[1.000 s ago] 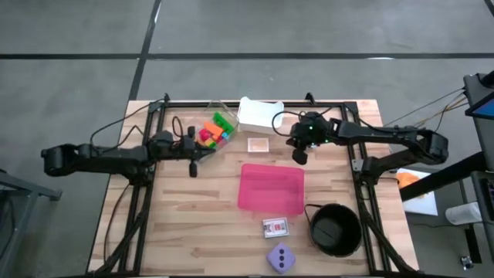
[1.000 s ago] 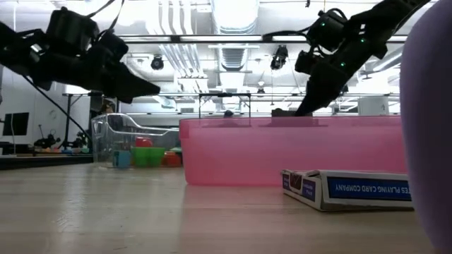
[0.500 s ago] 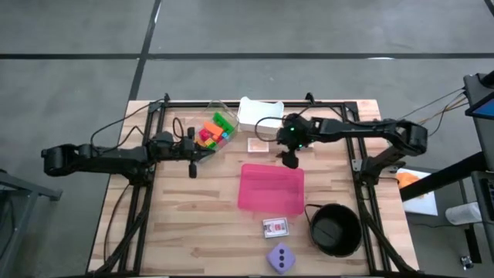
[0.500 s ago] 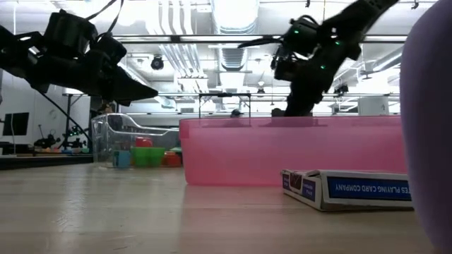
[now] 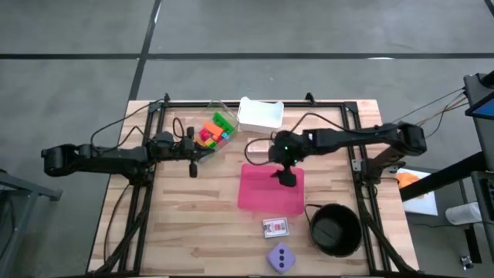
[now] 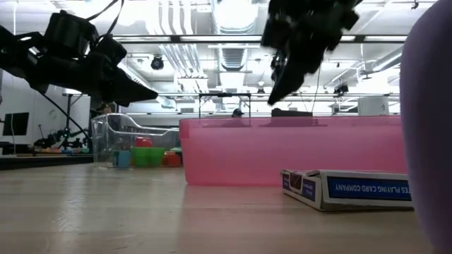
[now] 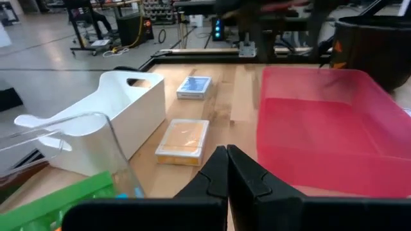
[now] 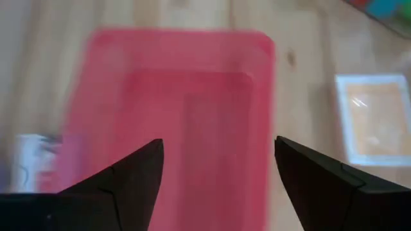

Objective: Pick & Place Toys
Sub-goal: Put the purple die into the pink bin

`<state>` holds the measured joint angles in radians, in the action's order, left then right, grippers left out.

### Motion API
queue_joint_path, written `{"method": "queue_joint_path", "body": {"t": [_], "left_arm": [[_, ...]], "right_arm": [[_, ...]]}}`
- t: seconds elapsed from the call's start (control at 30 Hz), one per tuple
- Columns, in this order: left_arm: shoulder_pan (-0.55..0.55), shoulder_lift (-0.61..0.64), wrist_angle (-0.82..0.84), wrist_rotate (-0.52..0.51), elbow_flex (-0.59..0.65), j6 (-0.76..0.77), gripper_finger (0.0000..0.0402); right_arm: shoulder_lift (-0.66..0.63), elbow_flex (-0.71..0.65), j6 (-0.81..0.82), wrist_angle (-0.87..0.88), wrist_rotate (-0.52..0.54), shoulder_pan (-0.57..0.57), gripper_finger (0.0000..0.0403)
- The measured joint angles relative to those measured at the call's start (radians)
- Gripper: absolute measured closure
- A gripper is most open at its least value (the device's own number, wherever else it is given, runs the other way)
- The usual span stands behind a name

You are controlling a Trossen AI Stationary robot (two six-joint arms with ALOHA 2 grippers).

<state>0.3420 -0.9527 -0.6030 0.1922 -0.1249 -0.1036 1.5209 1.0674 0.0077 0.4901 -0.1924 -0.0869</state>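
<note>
— On the counter (image 5: pixel 185 224), what can you count?

— One pink tray (image 5: pixel 270 188) near the middle, one black bowl (image 5: pixel 336 229) toward the near right corner, one white bin (image 5: pixel 260 113) at the far edge, and one clear container (image 5: pixel 214 131) beside it on the left. The bricks (image 5: pixel 214 130) sit heaped inside that clear container; green, orange, red and pink show, but I cannot count them singly. One lilac die (image 5: pixel 281 257) lies at the near edge, three dark dots on its top face.

— Any card boxes?

— Three: an orange-topped box (image 7: pixel 185 140) between the white bin and the tray, a blue box (image 7: pixel 194 87) farther off in the left wrist view, and a box (image 6: pixel 347 189) just in front of the tray reading "PLAYING CARD COMPANY".

— And the arms?

— The right gripper (image 5: pixel 283 174) hangs over the far part of the pink tray, its fingers (image 8: pixel 135 174) spread wide with nothing between them. The left gripper (image 7: pixel 227 171) waits beside the clear container near the far left of the counter, its fingers pressed together on nothing.
</note>
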Motion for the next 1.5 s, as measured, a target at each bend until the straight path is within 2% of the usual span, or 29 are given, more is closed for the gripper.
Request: {"method": "queue_joint_path", "body": {"t": [0.13,0.3,0.53,0.7,0.83,1.13,1.37,1.5], "left_arm": [[0.000,0.000,0.012,-0.017,0.000,0.002,0.0397],[0.000,0.000,0.027,-0.020,0.000,0.028,0.0376],[0.000,0.000,0.025,-0.039,0.000,0.068,0.0312],[0.000,0.000,0.027,-0.066,0.000,0.086,0.0258],[0.000,0.000,0.046,-0.069,0.000,0.104,0.0218],[0.000,0.000,0.074,-0.105,0.000,0.108,0.0155],[0.000,0.000,0.079,-0.112,0.000,0.103,0.0142],[0.001,0.000,0.078,-0.129,0.000,0.095,0.0142]], "right_arm": [[-0.027,0.012,0.103,0.012,0.022,0.100,0.0106],[-0.028,0.061,0.232,0.078,0.122,0.263,0.0106],[0.046,0.240,0.391,0.248,0.304,0.510,0.0105],[0.161,0.386,0.483,0.347,0.335,0.625,0.0105],[0.297,0.506,0.527,0.423,0.338,0.678,0.0105],[0.591,0.848,0.552,0.730,0.331,0.737,0.0105],[0.681,1.040,0.605,0.795,0.263,0.774,0.0105],[0.709,1.092,0.651,0.801,0.287,0.801,0.0105]]}}
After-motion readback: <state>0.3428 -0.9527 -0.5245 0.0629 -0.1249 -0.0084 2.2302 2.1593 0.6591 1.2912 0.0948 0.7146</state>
